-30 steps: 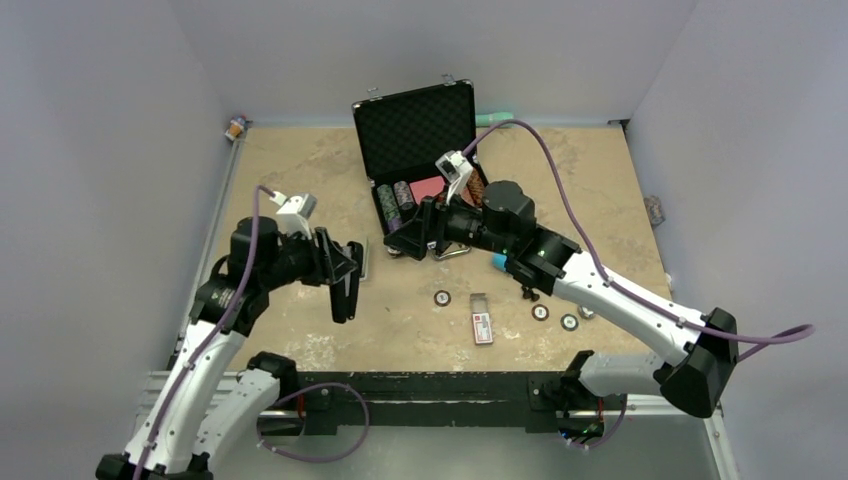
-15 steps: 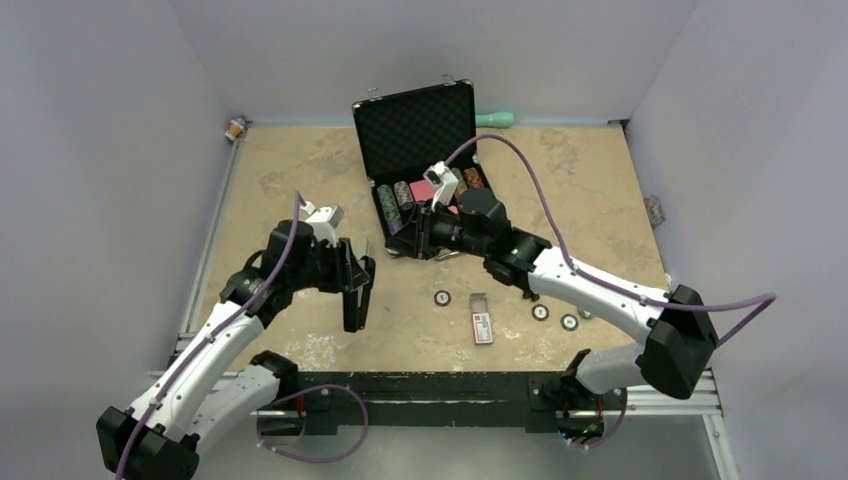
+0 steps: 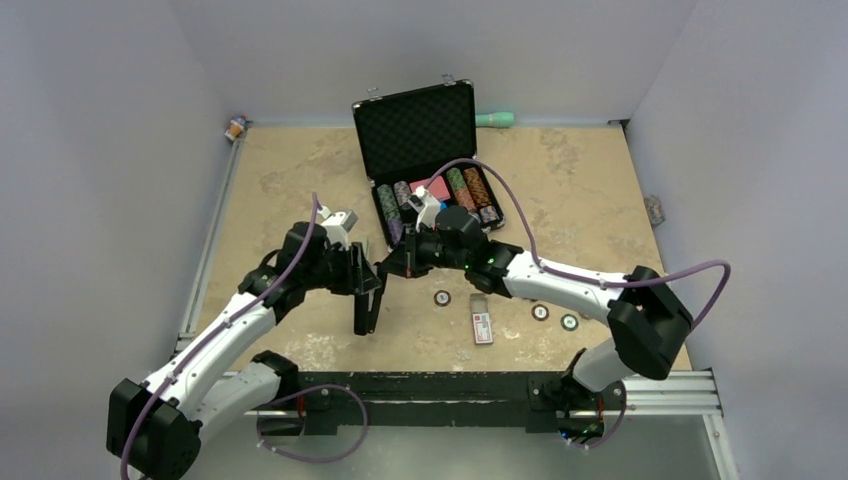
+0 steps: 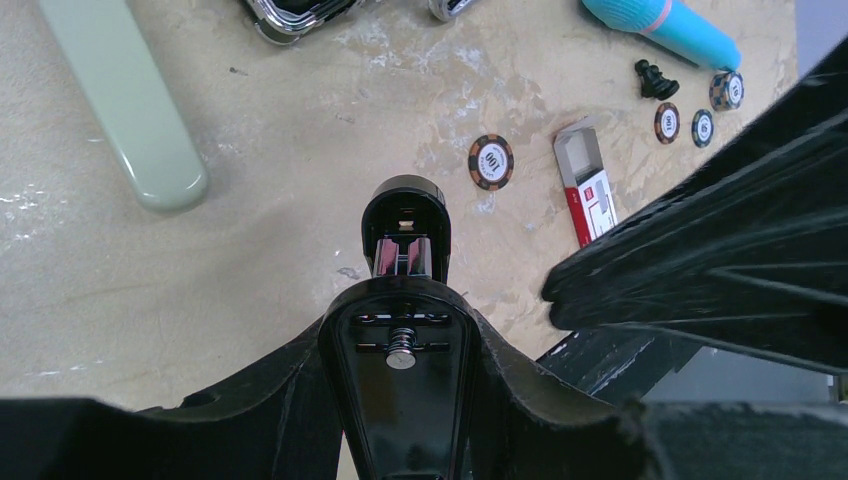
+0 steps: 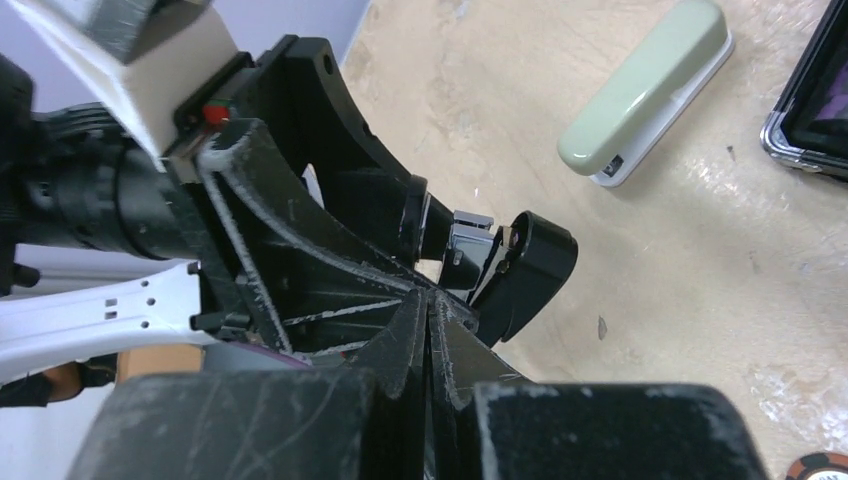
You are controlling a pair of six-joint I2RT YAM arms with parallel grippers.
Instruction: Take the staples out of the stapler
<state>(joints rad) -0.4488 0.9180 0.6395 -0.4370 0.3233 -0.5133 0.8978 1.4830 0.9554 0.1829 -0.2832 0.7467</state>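
The black stapler hangs end-down above the table, and my left gripper is shut on it. In the left wrist view the stapler fills the gap between my fingers, with its silvery rail and black head beyond. My right gripper is shut, its tips right at the stapler's upper part. In the right wrist view the closed fingertips meet just below the stapler's rail and its head. No staples are to be seen.
An open black case with poker chips stands at the back centre. A pale green stapler lies beyond my left gripper. A red-and-white box and loose chips lie near the front. A teal tube is behind the case.
The left arm carried the stapler right, toward the centre. The right gripper left the case, swung left to the stapler and shut.
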